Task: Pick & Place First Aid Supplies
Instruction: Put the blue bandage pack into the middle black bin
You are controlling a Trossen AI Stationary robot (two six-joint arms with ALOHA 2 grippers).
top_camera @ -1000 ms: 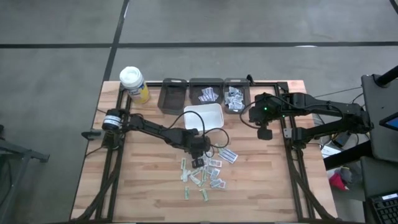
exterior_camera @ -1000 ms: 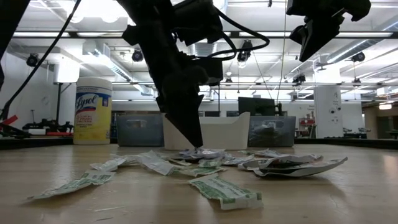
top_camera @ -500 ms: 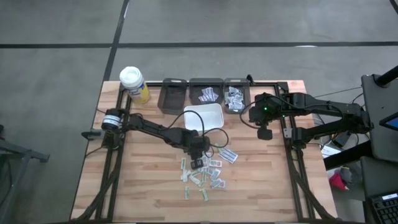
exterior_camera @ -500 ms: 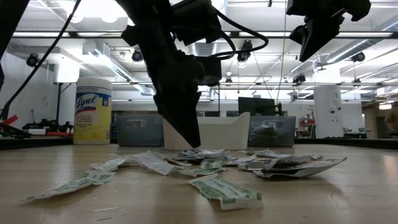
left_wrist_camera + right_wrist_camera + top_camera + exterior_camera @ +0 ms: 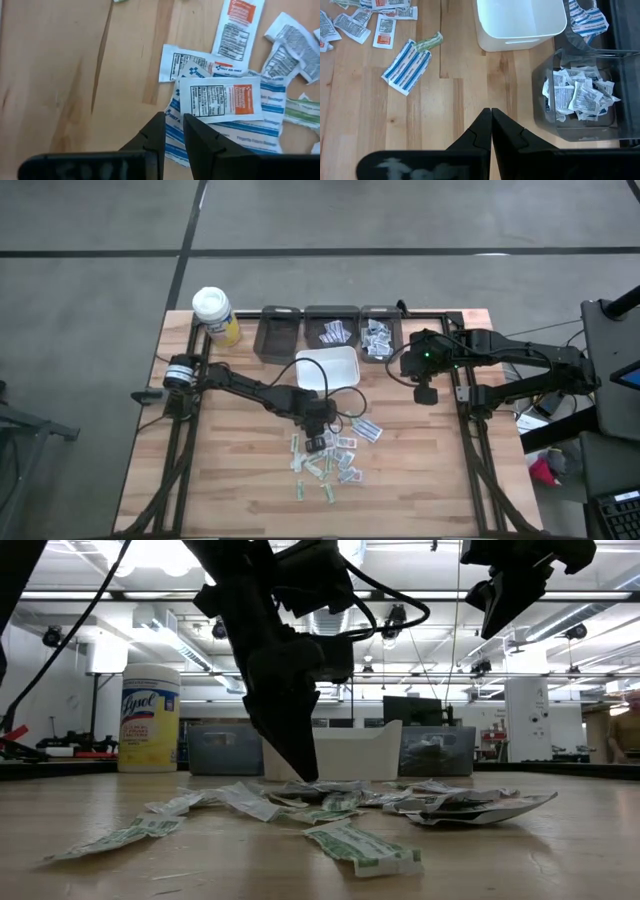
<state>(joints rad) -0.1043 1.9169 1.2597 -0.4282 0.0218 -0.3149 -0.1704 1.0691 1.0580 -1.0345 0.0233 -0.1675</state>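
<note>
The first aid supplies [image 5: 335, 460] lie in a loose pile of small flat packets on the wooden table, near the middle. My left gripper [image 5: 318, 443] points steeply down into the pile's far left side. A narrow gap separates its fingers [image 5: 174, 119]. Between the tips shows the corner of a blue-striped packet [image 5: 225, 132], which has a white and orange packet [image 5: 220, 102] lying on it. My right gripper [image 5: 425, 395] hangs shut high above the table, by the far right bin, with nothing in it [image 5: 491, 112]. My left gripper comes at the blue-striped packet's corner [image 5: 172, 107] from above, slanting down, one fingertip on either side of it. The packet lies flat on the table. I cannot tell whether the tips touch it.
Three dark bins [image 5: 279, 332] stand along the far edge; the middle bin [image 5: 331, 332] and the right bin [image 5: 580, 95] hold packets. A white tray [image 5: 328, 368] sits in front of them. A white-capped yellow bottle [image 5: 215, 315] stands at the far left corner.
My left gripper has tipped slightly over the pile, and its fingertips have swung a little toward the table's left. The gap between its fingers has stayed the same.
</note>
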